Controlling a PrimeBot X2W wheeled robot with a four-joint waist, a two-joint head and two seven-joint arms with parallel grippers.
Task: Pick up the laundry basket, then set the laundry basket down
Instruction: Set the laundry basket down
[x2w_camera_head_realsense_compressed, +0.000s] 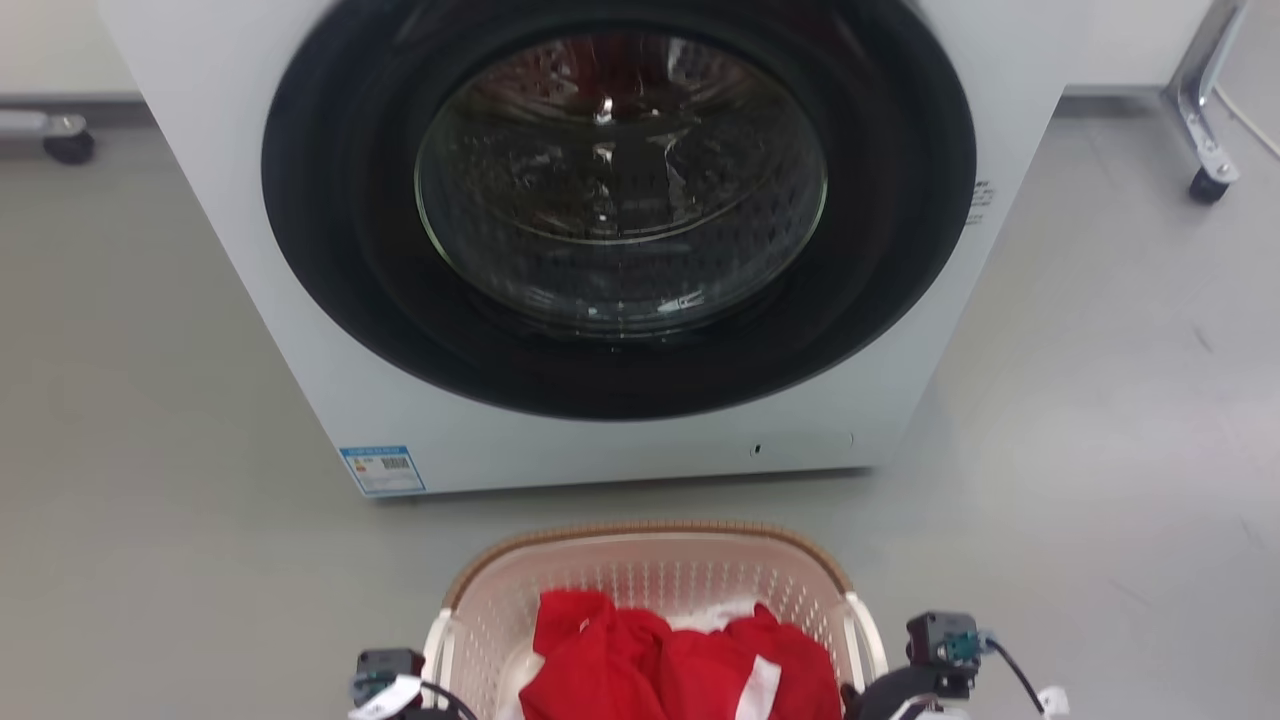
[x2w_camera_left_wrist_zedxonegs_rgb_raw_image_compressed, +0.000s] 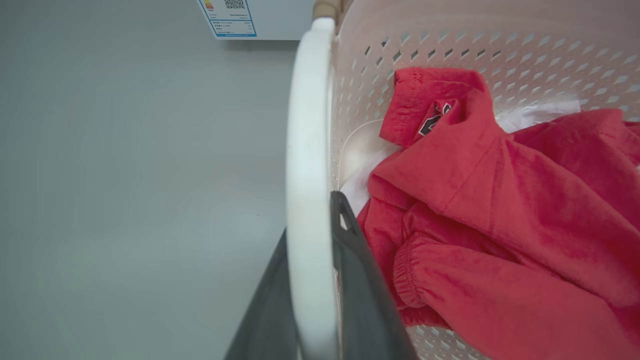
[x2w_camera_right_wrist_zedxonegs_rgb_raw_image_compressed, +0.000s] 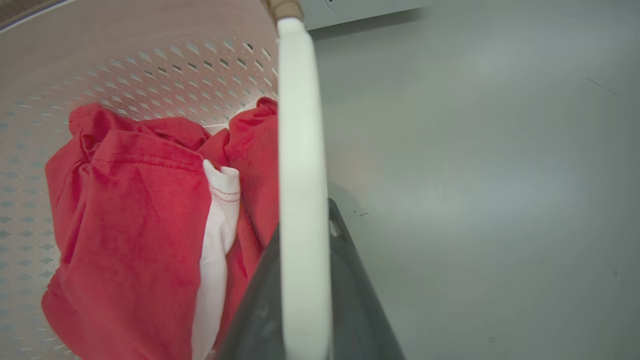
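Head view: the laundry basket (x2w_camera_head_realsense_compressed: 650, 580) sits just in front of the washing machine (x2w_camera_head_realsense_compressed: 420, 420), red clothes (x2w_camera_head_realsense_compressed: 650, 665) inside. Left gripper (x2w_camera_left_wrist_zedxonegs_rgb_raw_image_compressed: 312, 220) and right gripper (x2w_camera_right_wrist_zedxonegs_rgb_raw_image_compressed: 304, 220) each look clamped on a white side handle (x2w_camera_left_wrist_zedxonegs_rgb_raw_image_compressed: 307, 125). I'd raise both together, slow and level, so nothing tips out.

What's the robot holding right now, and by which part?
The laundry basket, held by both grippers: the left gripper clamps the left white handle, the right gripper the right white handle.
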